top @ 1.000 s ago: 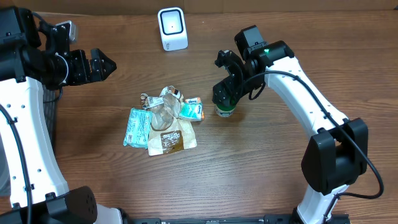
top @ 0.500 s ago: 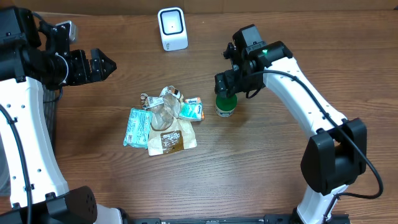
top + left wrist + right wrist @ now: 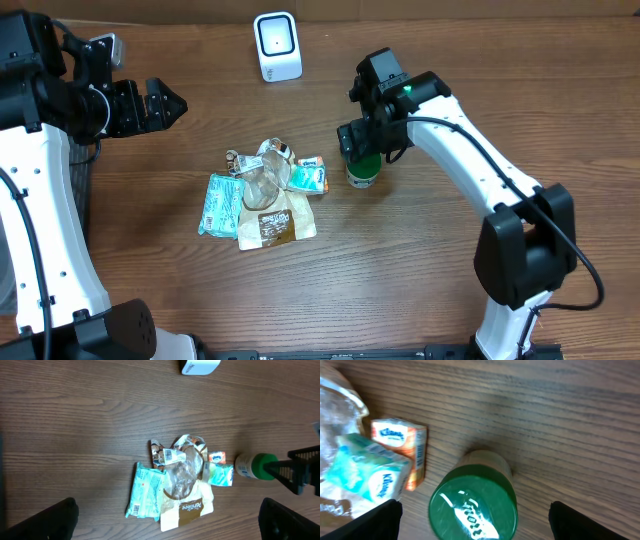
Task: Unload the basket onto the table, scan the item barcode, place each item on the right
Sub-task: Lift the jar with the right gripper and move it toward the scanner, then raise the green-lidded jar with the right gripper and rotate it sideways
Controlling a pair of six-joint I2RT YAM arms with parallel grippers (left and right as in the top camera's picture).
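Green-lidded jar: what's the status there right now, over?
Right gripper open, poised over green-lidded jar, no grip yet. Left gripper open, off to the side. Tissue pack close beside jar.

The left fingers (image 3: 45,520) hang spread wide up high, while the right fingers (image 3: 580,520) gape apart, pointing down.

right gripper (image 3: 359,150) over green-lidded jar (image 3: 362,179) | packet pile (image 3: 262,200) just beside jar | scanner (image 3: 277,46) near table's far edge
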